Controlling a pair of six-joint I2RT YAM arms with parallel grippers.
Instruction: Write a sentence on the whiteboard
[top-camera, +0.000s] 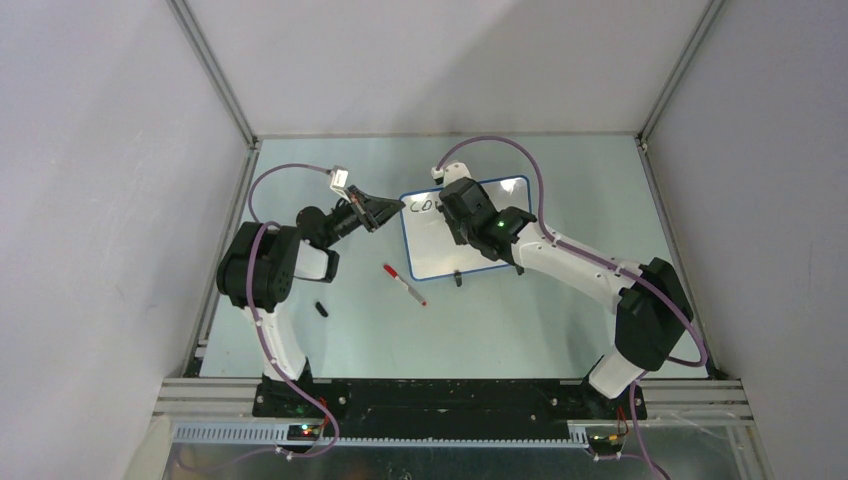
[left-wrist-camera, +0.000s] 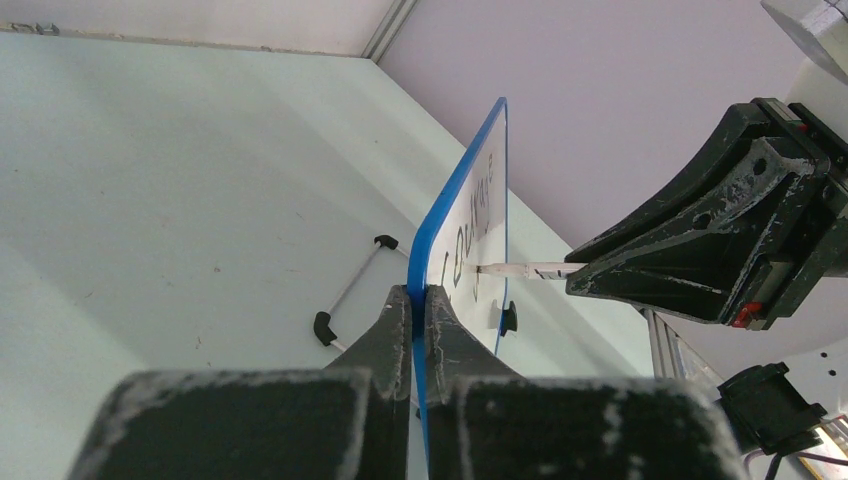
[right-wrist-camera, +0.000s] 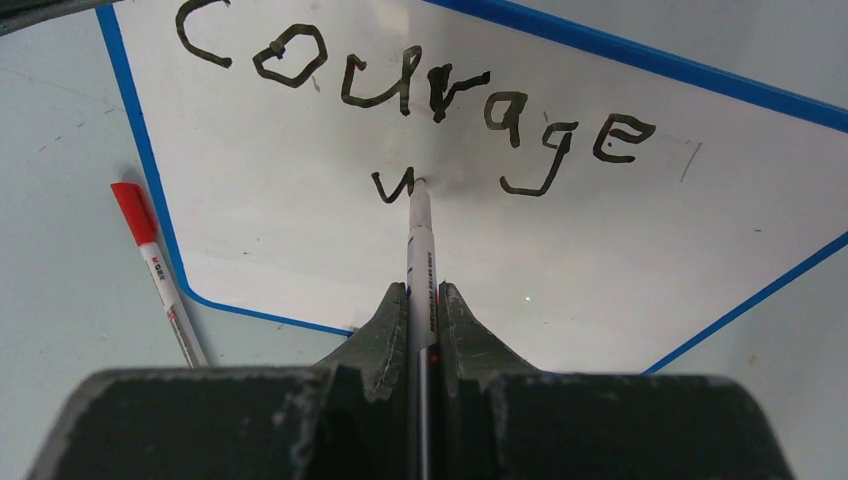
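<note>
The whiteboard (top-camera: 430, 250) with its blue rim lies mid-table. My left gripper (top-camera: 385, 207) is shut on its left edge; in the left wrist view the jaws (left-wrist-camera: 420, 300) pinch the blue rim (left-wrist-camera: 455, 200). My right gripper (right-wrist-camera: 422, 295) is shut on a white marker (right-wrist-camera: 420, 240), and its tip touches the board. The sentence (right-wrist-camera: 420, 95) reads "courage" in black, with a first stroke (right-wrist-camera: 392, 185) of a second line at the marker tip. From the left wrist view the right gripper (left-wrist-camera: 700, 250) holds the marker (left-wrist-camera: 520, 270) against the board's face.
A red-capped marker (top-camera: 404, 284) lies left of the board's near corner, also in the right wrist view (right-wrist-camera: 160, 270). A small black cap (top-camera: 321, 309) lies near the left arm. A wire stand with black ends (left-wrist-camera: 350, 285) lies behind the board. Enclosure walls ring the table.
</note>
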